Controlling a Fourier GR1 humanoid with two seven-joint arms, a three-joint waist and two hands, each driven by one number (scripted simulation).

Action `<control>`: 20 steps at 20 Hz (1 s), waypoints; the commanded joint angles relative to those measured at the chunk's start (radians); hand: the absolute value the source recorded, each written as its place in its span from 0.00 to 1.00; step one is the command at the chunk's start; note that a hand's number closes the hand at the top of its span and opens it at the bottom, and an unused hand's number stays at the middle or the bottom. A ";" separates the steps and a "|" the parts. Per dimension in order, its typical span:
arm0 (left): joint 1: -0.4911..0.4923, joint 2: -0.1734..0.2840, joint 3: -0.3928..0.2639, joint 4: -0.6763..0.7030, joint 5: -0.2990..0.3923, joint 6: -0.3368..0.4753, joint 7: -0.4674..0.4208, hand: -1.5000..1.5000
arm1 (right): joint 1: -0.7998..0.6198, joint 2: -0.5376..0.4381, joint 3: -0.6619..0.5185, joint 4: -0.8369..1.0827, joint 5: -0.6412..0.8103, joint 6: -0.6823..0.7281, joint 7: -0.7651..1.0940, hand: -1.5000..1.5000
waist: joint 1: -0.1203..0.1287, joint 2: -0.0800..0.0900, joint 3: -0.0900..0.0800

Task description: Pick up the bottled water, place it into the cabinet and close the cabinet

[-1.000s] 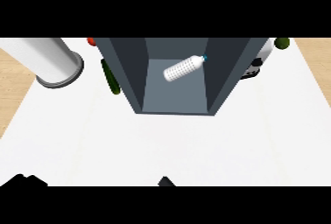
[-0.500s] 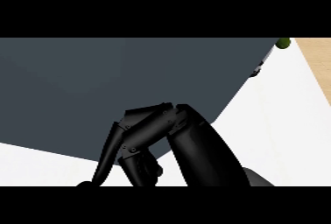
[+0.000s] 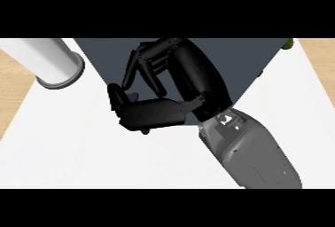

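My right hand (image 3: pixel 152 113) is black and fills the middle of the head view, over the dark grey cabinet (image 3: pixel 248 57). Its grey forearm (image 3: pixel 252 150) comes in from the lower right. The fingers (image 3: pixel 157 53) are curled back towards the palm, and nothing shows between them. No part of the bottled water is visible; the hand and arm hide much of the cabinet. Whether the cabinet stands open or closed cannot be made out. My left hand does not show.
A white cylinder (image 3: pixel 56 62) stands at the upper left, close to the cabinet's left side. A small green object (image 3: pixel 288 43) peeks out at the cabinet's upper right. The white counter (image 3: pixel 78 150) spreads below and left of the hand.
A second ago the bottle lay inside the open cabinet with both hands low at the edge. The right hand has since risen over the cabinet, and the bottle has gone out of sight.
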 commanded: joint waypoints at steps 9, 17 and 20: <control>-0.021 -0.026 0.014 0.041 -0.019 -0.062 0.016 1.00 | -0.093 0.006 -0.120 0.388 -0.001 0.081 -0.174 1.00 | 0.008 0.010 0.001; -0.079 -0.003 0.021 0.041 0.028 -0.071 0.045 1.00 | -0.066 -0.032 -0.152 0.460 0.020 0.088 -0.243 1.00 | 0.020 0.026 0.000; -0.099 0.002 0.025 0.035 0.035 -0.044 0.067 1.00 | -0.062 -0.035 -0.152 0.462 0.027 0.092 -0.261 1.00 | 0.018 0.027 0.001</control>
